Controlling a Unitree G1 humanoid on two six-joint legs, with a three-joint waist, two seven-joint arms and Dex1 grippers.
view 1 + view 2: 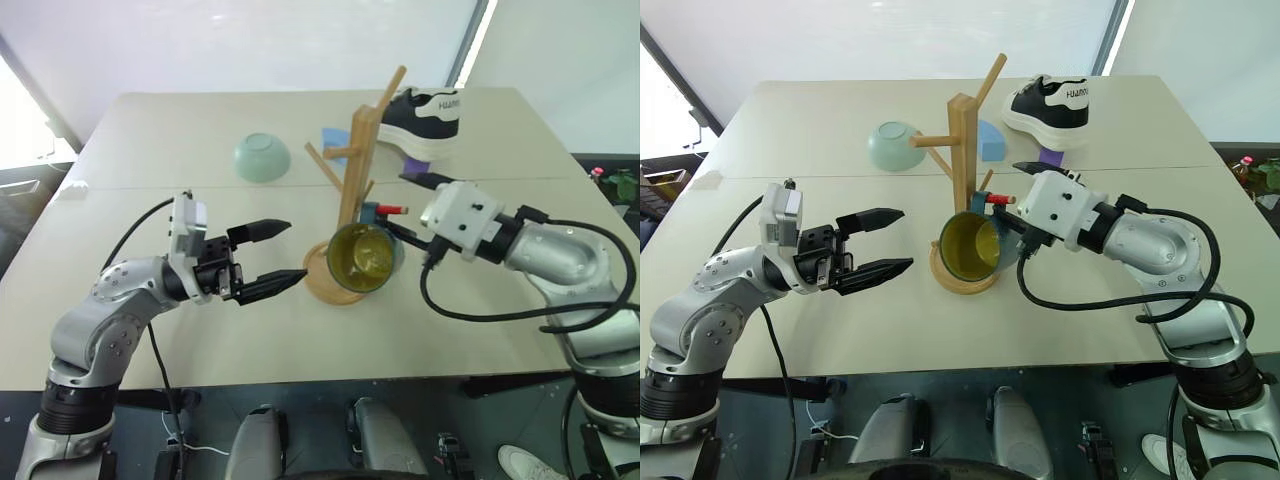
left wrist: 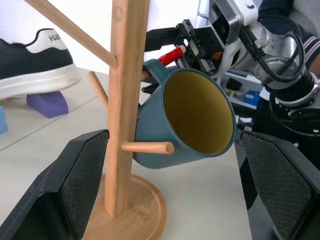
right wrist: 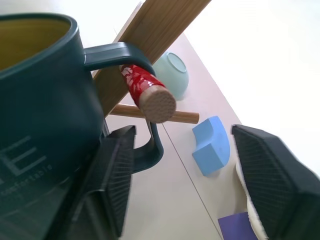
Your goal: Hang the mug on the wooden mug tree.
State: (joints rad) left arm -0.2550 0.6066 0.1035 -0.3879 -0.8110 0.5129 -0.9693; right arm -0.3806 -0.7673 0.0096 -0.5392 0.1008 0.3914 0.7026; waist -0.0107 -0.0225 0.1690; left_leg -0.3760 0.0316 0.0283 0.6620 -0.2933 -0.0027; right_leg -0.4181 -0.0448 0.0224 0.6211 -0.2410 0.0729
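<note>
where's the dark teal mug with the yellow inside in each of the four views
Left eye view: the dark teal-blue ceramic mug hangs low on the light wooden mug tree, centre.
Right eye view: mug at centre, above the tree's disc base.
Left wrist view: mug centre, mouth toward camera.
Right wrist view: mug at left, handle over the red-tipped peg.
Shared landmark: the tree's post.

Head stereo looks down over table [image 1: 300, 330]; wrist cameras close, both sharing mug [image 2: 185, 120].
</note>
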